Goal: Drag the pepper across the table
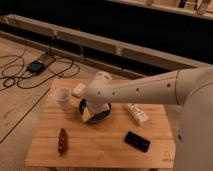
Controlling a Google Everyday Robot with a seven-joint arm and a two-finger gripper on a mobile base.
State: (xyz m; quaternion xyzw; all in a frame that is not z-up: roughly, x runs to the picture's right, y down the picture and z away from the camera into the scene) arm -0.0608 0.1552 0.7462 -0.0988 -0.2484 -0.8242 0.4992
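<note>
The pepper [62, 140], small, slim and dark red-brown, lies near the front left corner of the light wooden table [105, 147]. My gripper [90, 115] hangs at the end of the white arm [145, 90], which reaches in from the right. It points down over a dark bowl [102, 116] at the table's middle. The gripper is up and to the right of the pepper, well apart from it.
A white cup [63, 97] stands left of the bowl, with a small pale object [79, 90] behind it. A white packet [136, 114] lies right of the bowl. A flat black device [137, 141] lies at the front right. Cables and a dark box [36, 66] are on the floor at left.
</note>
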